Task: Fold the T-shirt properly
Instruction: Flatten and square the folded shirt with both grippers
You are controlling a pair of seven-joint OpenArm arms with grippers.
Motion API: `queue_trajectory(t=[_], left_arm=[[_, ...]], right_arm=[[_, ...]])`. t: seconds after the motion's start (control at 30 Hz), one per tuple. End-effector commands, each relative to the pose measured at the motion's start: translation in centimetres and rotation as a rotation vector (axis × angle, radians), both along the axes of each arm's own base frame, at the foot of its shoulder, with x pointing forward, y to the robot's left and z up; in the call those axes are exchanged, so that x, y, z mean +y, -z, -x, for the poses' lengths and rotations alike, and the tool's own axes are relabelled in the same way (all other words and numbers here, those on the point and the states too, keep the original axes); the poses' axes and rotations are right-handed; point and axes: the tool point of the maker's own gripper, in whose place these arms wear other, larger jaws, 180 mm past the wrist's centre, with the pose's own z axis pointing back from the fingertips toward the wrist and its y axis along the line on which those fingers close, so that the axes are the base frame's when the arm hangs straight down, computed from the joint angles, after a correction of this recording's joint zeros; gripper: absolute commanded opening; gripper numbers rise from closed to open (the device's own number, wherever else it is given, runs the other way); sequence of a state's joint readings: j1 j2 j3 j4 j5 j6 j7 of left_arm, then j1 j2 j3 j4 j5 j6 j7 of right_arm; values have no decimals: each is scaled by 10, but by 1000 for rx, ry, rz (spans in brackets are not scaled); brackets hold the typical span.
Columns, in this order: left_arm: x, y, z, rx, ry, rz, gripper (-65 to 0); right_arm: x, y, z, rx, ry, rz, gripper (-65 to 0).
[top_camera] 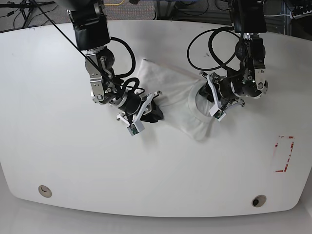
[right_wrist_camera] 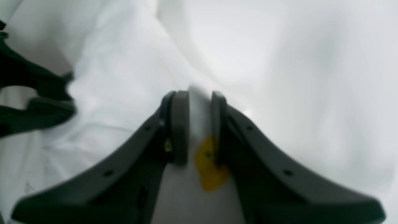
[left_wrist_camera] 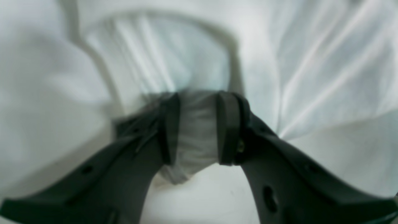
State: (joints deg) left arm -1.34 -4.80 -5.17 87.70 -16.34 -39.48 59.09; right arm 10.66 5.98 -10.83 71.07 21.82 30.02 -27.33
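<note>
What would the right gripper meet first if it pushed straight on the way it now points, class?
More of the T-shirt. The right gripper is shut on a fold of the white cloth, and rumpled cloth fills the right wrist view just beyond its fingertips. How far the cloth lies ahead is hard to judge; the picture is blurred.

The left gripper (left_wrist_camera: 197,127) reaches into the picture from the near edge, its two dark fingers (left_wrist_camera: 228,127) pinched on a bunched fold of the white T-shirt (left_wrist_camera: 311,62). The pinched cloth stands up grey and creased between the pads. Beyond it a curved seam arcs across the far cloth, and long wrinkles fan out to the right.
</note>
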Motion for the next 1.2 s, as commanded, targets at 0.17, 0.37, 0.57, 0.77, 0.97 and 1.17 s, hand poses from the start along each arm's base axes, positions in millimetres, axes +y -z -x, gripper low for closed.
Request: queue_trajectory(t=[0.17,0.37,0.57,0.77,0.97,1.17], left_arm=[[-31,-21,-28,-88,90,24,-472],[-43,-41,-52,-137,135,19,-472],[-47,-97,-78,-268,164,-6,-472],[-47,-133,-82,-345,184,-31,-472],[-48,-146,-68,-390,198,-48,-472],[-50,-119,-36,-320,204,-40,-472]], right_arm=[[-23,5,2,-22,41,-12,-539],[-23,-10,4,-64,24,-6,-539],[-26,-53,1,-149,14,25,-539],[-35,-90,9,-214,10,74,-539],[-50,-98,22,-220,37,113,-539],[-65,-83,33,-177,73,125,-539]])
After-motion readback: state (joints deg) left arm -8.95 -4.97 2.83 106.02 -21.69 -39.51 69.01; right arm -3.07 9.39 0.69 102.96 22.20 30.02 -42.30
